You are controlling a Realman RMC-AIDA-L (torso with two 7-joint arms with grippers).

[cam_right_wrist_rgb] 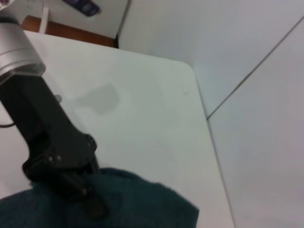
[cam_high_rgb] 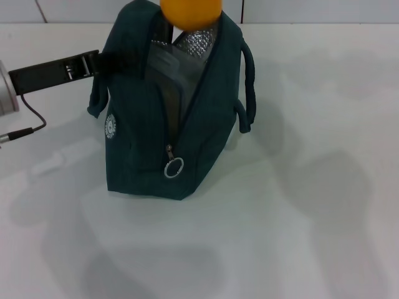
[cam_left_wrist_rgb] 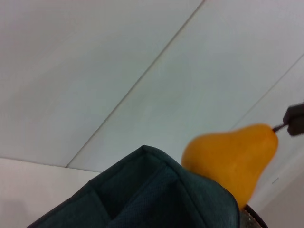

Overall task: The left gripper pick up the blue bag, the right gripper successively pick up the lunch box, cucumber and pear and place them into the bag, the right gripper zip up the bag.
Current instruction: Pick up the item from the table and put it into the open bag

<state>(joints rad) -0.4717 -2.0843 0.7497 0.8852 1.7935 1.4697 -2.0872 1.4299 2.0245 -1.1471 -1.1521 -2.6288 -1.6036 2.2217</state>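
Observation:
The blue bag (cam_high_rgb: 156, 124) stands upright on the white table with its zipper open and its silver lining (cam_high_rgb: 198, 43) showing. From the left, my left gripper (cam_high_rgb: 93, 62) is shut on the bag's upper edge; the right wrist view shows that grip (cam_right_wrist_rgb: 80, 185) too. The yellow-orange pear (cam_high_rgb: 190, 11) hangs just above the bag's mouth. In the left wrist view the pear (cam_left_wrist_rgb: 232, 156) is held by its stem in a dark tip of my right gripper (cam_left_wrist_rgb: 292, 121). A dim boxy shape (cam_high_rgb: 165, 68) inside the opening may be the lunch box. The cucumber is hidden.
The zipper's metal ring pull (cam_high_rgb: 174, 168) hangs low on the bag's near end. A round white logo (cam_high_rgb: 111, 127) marks its left side. A white table (cam_high_rgb: 312, 187) spreads around the bag, with a wall behind it.

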